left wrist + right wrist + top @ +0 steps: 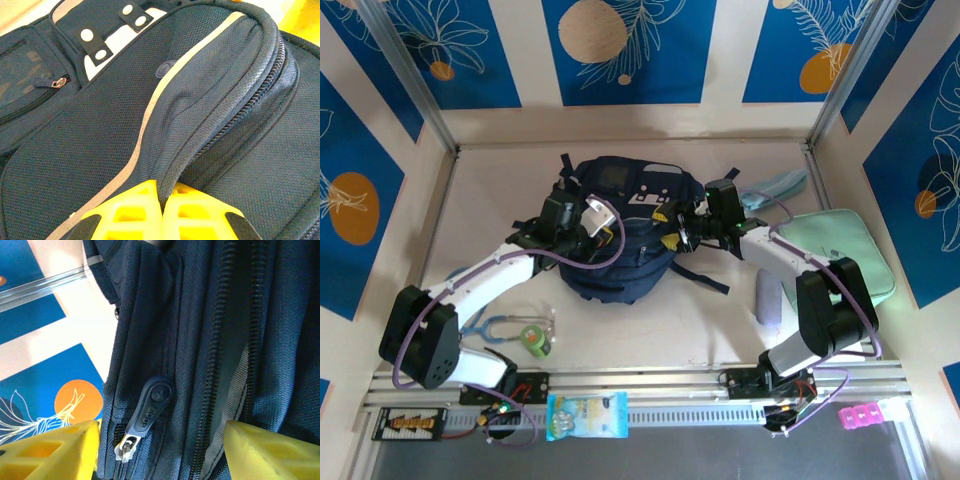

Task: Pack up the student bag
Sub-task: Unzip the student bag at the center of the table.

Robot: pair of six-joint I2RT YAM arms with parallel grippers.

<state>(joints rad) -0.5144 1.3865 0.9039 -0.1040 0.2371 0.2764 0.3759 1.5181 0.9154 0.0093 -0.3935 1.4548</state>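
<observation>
The navy-blue student bag (pixel 620 240) lies at the table's middle back, grey-white patch upward. My left gripper (pixel 592 222) sits on the bag's left side; in the left wrist view its yellow fingers (pixel 135 215) are shut on a fold of the student bag's fabric (pixel 175 165) beside a closed zipper (pixel 240 112). My right gripper (pixel 678 235) is at the bag's right side. Its yellow fingers (pixel 55 455) stand open on either side of a dark rubber zipper pull (pixel 152 407) with a metal slider (pixel 125 446).
A mint-green flat zip case (pixel 830 250) lies at the right under the right arm. A lilac object (pixel 768 300) lies beside it. A green tape roll (pixel 534 338) and blue-handled item (pixel 498 325) lie front left. A snack packet (pixel 586 415) and pink block (pixel 862 416) rest on the front rail.
</observation>
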